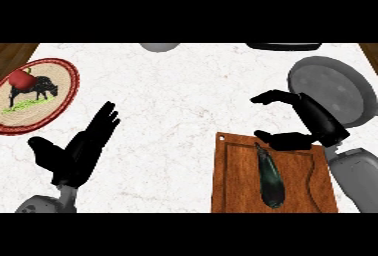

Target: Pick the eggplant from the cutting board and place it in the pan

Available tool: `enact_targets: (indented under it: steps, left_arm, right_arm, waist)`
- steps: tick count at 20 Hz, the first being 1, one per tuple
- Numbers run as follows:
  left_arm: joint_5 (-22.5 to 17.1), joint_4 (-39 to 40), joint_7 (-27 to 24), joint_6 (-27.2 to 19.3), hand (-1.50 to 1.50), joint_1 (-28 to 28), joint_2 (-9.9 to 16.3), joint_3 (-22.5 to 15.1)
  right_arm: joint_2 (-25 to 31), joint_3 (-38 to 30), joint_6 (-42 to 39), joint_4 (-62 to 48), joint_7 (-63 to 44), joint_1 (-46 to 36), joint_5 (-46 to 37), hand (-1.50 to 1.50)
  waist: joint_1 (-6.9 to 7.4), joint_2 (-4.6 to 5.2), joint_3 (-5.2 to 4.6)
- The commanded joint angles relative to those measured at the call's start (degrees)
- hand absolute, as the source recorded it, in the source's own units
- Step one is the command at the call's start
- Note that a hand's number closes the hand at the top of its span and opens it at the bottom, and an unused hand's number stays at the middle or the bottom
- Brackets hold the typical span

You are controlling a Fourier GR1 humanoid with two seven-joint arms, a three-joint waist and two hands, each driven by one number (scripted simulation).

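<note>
A long dark green eggplant (270,175) lies lengthwise on the brown wooden cutting board (236,185) at the lower right. My right hand (310,117) hovers over the board's far end, just beyond the eggplant's stem tip, with fingers and thumb spread and nothing between them. The grey round pan (336,85) sits right behind that hand, near the counter's right edge. My left hand (81,145) rests open at the lower left, fingers pointing up and away.
A round plate (63,82) with a red rim and a bull picture lies at the far left, carrying a red pepper-like object (22,78). A grey object (159,46) and a dark item (284,46) show at the counter's far edge.
</note>
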State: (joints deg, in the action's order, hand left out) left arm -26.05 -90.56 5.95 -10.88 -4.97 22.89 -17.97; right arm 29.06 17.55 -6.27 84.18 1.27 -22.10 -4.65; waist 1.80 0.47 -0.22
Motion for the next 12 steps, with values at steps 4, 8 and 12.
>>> enact_targets:
  steps: [4, 8, 12]
  left_arm:
    - [0.27, 4.61, -1.26, 1.85, 0.0, -0.15, -5.34, -2.08]
    - [-0.32, 3.04, 1.25, 1.55, 0.0, -1.73, -5.15, -2.76]
    - [-0.9, 3.3, 2.42, 2.61, 0.0, -3.99, -4.1, -1.63]
  right_arm:
    - [-1.54, 5.75, -2.15, -3.54, 6.3, -5.03, -9.62, -1.5]
    - [5.23, 15.73, -13.81, -3.74, -4.85, -10.15, -17.23, -1.5]
    - [6.22, 25.15, -22.43, -2.57, -14.26, -15.76, -25.82, -1.5]
  waist:
    - [-1.36, -0.39, 0.18]
    - [-0.46, -0.6, -0.08]
    - [-0.04, -0.72, -0.18]
